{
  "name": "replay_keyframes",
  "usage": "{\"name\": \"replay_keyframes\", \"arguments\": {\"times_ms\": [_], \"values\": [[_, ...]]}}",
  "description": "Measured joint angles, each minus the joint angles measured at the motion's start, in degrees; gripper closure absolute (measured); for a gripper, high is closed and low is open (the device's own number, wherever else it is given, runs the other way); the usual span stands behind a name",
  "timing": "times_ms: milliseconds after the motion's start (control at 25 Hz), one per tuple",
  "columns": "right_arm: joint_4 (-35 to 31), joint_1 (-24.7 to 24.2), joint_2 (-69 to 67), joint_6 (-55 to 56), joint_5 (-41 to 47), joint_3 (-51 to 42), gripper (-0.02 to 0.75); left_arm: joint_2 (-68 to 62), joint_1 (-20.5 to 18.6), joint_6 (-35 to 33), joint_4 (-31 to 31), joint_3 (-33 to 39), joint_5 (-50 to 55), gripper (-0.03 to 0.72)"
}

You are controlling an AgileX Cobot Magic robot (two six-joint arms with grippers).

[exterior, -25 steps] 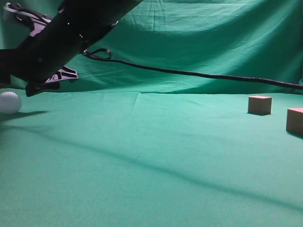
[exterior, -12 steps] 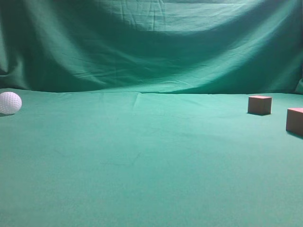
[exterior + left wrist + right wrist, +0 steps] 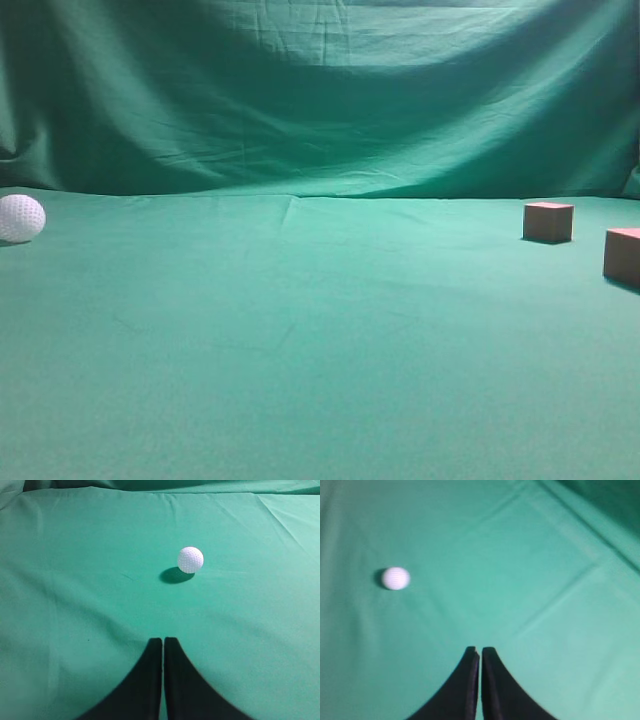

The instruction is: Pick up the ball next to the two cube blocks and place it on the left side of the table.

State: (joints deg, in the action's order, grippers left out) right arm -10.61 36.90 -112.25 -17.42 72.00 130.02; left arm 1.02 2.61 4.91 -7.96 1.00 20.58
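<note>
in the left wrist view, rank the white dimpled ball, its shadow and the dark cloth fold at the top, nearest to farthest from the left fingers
1. Shadow, just left of the ball, nearest the shut left fingers.
2. White dimpled ball, right of centre.
3. Dark cloth fold, top edge.

Ball [image 3: 20, 218] sits alone at far left of table [image 3: 300, 340]; two cube blocks [image 3: 549, 222] far right; wide bare cloth between.

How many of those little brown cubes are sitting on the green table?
2. One cube sits far right, toward the backdrop; the other cube is nearer the camera at the right edge, partly cut off. More could lie beyond the frame.
</note>
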Motion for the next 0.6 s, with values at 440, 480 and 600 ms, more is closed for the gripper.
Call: {"name": "replay_keyframes", "arguments": {"times_ms": [440,480,600], "values": [[10.4,-0.1,20.1,11.6,0.9,-12.3,0.738,0.0,0.0,0.0,0.0,0.0,0.0,0.688],[10.4,-0.1,22.5,12.1,0.9,-15.8,0.738,0.0,0.0,0.0,0.0,0.0,0.0,0.688],[10.4,-0.1,29.0,13.1,0.8,-27.0,0.738,0.0,0.0,0.0,0.0,0.0,0.0,0.688]]}}
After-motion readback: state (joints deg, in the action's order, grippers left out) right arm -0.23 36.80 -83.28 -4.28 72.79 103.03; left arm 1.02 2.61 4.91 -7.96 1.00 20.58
